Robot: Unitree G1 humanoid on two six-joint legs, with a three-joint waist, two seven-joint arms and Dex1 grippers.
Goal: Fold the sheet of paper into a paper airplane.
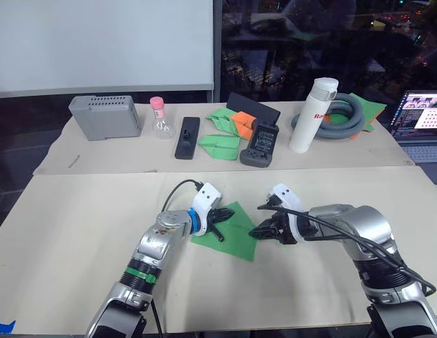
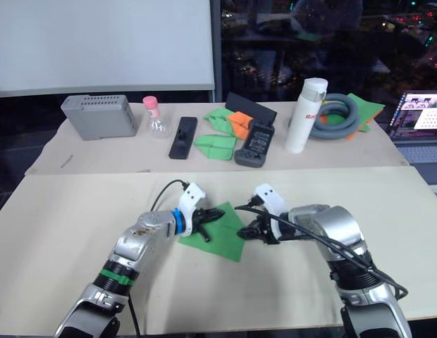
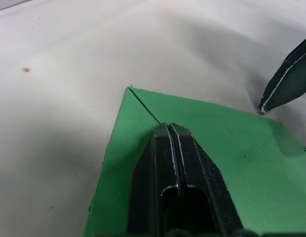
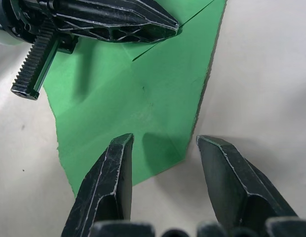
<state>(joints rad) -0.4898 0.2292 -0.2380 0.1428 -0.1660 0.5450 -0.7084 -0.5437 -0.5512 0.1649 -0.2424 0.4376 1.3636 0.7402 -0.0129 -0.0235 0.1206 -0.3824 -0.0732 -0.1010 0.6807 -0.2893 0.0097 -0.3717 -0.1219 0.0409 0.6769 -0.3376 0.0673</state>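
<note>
A bright green sheet of paper (image 1: 229, 232) lies flat on the pale counter (image 1: 77, 232) between the robot's 2 arms, with the folding into a paper airplane judged to be at an early stage: faint crease lines cross the sheet and two edges near the left arm look turned over into flaps that meet in a pointed nose, but no wings or raised centre fold can be seen, so most of the folds remain to be made. The left gripper (image 1: 222, 213) rests over the sheet with its 2 black fingers (image 3: 172, 163) pressed together, closed on nothing, their tip lying along a crease that runs toward the sheet's corner. The right gripper (image 1: 264, 227) sits just beside the opposite edge with its fingers (image 4: 113, 173) spread apart, one tip over the green surface and the other over bare counter, straddling a corner of the sheet without holding it. The paper looks thin and matte, five-sided, with crisp edges; the counter's covering looks soft, dull and lightly wrinkled. On the counter behind, well apart from the work, stand a grey box (image 1: 104, 116), a small flask with a pink cap (image 1: 161, 118), a white bottle (image 1: 311, 114), a coiled grey hose (image 1: 345, 116), dark devices, and several already folded green and orange papers (image 1: 229, 134).
</note>
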